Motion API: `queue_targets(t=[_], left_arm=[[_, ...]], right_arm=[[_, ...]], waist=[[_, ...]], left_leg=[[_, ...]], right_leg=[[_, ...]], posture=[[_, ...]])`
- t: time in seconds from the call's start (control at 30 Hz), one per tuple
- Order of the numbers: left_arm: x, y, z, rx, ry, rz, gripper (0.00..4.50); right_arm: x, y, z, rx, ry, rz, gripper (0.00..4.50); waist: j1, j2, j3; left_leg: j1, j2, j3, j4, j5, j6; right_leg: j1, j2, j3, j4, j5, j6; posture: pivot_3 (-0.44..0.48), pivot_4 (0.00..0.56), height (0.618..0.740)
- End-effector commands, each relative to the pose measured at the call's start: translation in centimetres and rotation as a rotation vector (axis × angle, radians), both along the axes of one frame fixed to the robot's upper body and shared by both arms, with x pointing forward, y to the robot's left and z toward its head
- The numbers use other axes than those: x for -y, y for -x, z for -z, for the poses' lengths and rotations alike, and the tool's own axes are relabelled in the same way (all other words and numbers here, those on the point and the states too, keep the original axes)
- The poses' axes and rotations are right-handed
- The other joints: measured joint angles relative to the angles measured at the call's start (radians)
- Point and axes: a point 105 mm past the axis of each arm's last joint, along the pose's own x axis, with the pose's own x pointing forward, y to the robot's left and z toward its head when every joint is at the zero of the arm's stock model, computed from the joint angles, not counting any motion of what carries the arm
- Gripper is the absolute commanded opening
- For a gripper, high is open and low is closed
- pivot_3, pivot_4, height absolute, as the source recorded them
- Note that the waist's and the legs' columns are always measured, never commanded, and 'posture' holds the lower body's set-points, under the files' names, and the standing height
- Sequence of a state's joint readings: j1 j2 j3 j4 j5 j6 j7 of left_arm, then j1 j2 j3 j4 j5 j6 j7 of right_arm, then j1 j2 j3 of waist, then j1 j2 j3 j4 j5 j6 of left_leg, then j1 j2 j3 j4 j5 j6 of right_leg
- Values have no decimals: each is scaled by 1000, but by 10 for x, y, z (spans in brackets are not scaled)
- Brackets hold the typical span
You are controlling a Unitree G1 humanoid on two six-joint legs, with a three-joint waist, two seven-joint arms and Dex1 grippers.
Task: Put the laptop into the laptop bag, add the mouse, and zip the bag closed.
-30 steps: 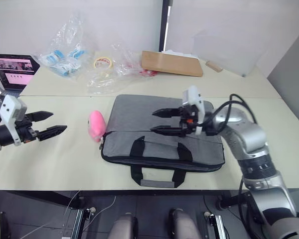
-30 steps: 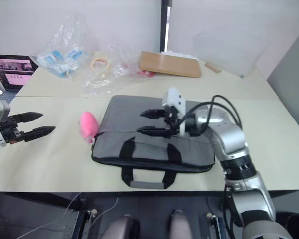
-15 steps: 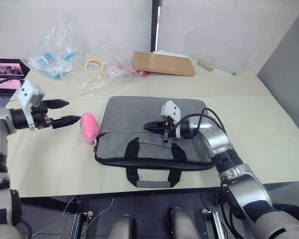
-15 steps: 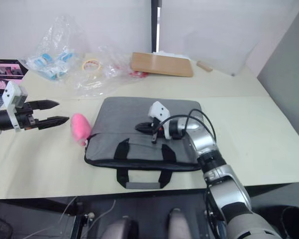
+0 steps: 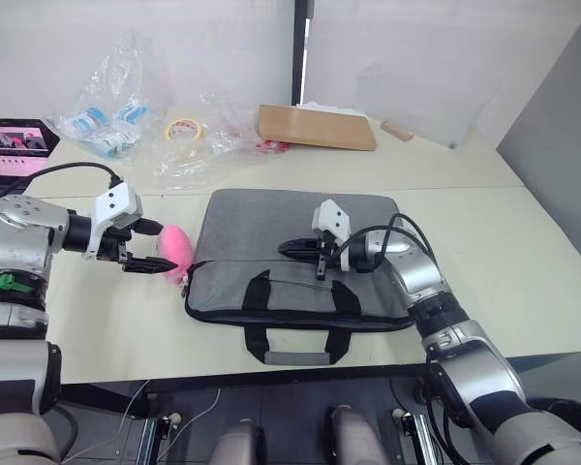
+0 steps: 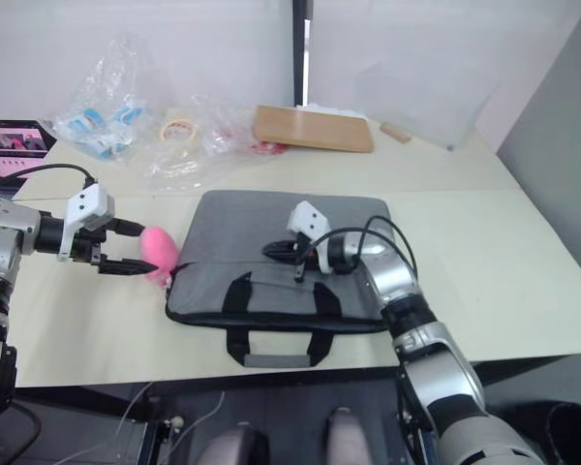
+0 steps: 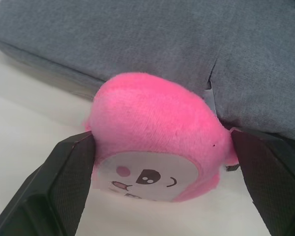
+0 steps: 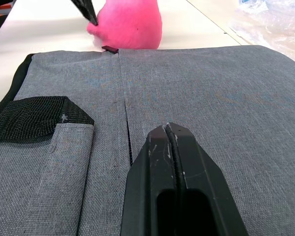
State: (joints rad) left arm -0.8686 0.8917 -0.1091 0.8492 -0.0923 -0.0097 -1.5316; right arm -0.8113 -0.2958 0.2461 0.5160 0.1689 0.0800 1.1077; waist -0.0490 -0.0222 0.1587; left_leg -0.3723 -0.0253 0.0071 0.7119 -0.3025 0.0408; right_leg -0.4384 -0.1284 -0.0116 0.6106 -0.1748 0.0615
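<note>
Left wrist view: left gripper point(image 7: 162, 162) open, a finger on each side of the pink fluffy toy point(image 7: 155, 135) — straddling it, whether the fingers point(image 7: 71, 174) touch the fur I cannot tell.
Change: a second ago the left gripper hung over bare table well to the left of the toy; now it is at the toy, right beside the bag's left end.
Right gripper point(image 5: 289, 250): a second ago open above the bag, now fingers pressed together with nothing between them, low over the top panel near the zip line.
Laptop bag point(image 5: 300, 257): flat on the table, handles point(image 5: 295, 339) toward the front edge, looks zipped along the seam — nothing sticking out.
Laptop, mouse: apart from the open laptop at the far left corner, neither one made out on the table; inside the bag or not, cannot tell.
Meaning: my guess — left arm is about to grip the toy, tied to the bag's zip, to pull the zip, right arm steadying the bag; packing steps can't be confirmed.
Edges: bag's front side sits near the table point(image 5: 523, 262) front edge, handle almost at the lip.
Open room: bare table left of the toy and right of the bag; plastic bags point(image 5: 126, 107), tape roll point(image 5: 181, 127) and wooden board point(image 5: 317, 127) crowd the far side.
Small dark laptop point(image 5: 17, 143): far left corner, screen lit.
</note>
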Motion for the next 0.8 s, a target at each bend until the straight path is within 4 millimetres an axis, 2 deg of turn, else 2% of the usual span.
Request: queue_targets(t=[0.03, 0.23, 0.37, 0.57, 0.67, 0.8], left_arm=[[-3, 0, -5, 19, -21, 12, 3349], [-13, 10, -12, -2, -8, 8, 1278], [-22, 18, -14, -17, -15, -30, 50], [-24, 46, -10, -106, -29, -23, 18], [-15, 67, -6, -187, -2, -15, 18], [-4, 80, 3, -225, 5, 0, 18]], right_arm=[[4, 2, 20, -57, 46, 23, 0], [5, 0, 21, -55, 49, 32, 0], [4, -1, 25, -61, 52, 41, 0], [6, -7, 38, -51, 108, 80, 0], [10, -11, 50, -30, 180, 112, 0], [9, -11, 56, -43, 190, 121, 0]], waist=[[0, 0, 0], [0, 0, 0], [0, 0, 0], [-3, 0, 0], [-7, 0, 0], [-4, -2, -1]], left_leg=[[0, 0, 0, 0, -1, 2], [0, 0, 0, 0, -2, 3], [0, 1, 0, 0, -2, 3], [1, 2, 0, 0, -2, 3], [3, 3, 0, 0, -2, 3], [6, 6, 0, -1, -2, 3]], right_leg=[[0, 0, 0, 0, 0, 0], [0, 0, 0, 0, 0, 0], [0, 0, 0, 0, 0, 0], [0, 1, 0, 1, 0, 0], [1, 1, 0, 1, 0, -1], [5, 2, 0, 1, -1, -2]], posture=[[0, 150, 740], [0, 150, 740], [0, 150, 740], [0, 150, 740], [0, 150, 740], [0, 150, 740]])
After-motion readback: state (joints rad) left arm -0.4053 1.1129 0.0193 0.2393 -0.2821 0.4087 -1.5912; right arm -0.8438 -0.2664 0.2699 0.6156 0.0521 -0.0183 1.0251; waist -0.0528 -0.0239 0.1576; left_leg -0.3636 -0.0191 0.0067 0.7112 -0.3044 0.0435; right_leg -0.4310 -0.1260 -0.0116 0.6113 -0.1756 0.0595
